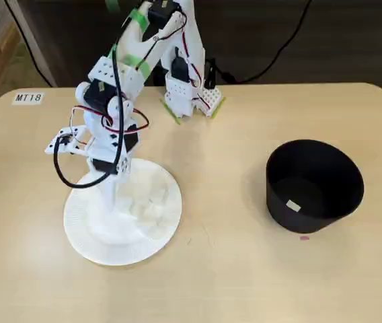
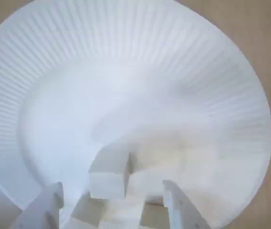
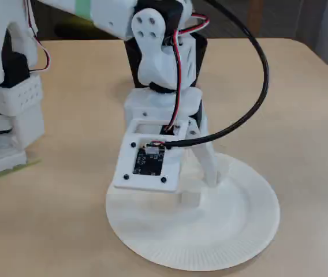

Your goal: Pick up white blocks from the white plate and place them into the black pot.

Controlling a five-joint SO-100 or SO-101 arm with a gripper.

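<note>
The jaws [image 2: 112,202] stand spread, straddling 1 block [image 2: 108,179] among the white blocks [image 1: 147,202] crowded on the plate [image 1: 87,235]. Closing here may catch a neighbouring block or nudge the cluster, spoiling the grip. The black pot [image 1: 314,185] sits well apart across the bench [image 1: 245,282], 1 block [image 1: 293,206] inside.

One white plate [image 1: 83,235] and one black pot [image 1: 315,186] are present, with one white block [image 1: 293,206] lying inside the pot and a cluster of white blocks [image 2: 109,177] on the plate, too merged to count.
</note>
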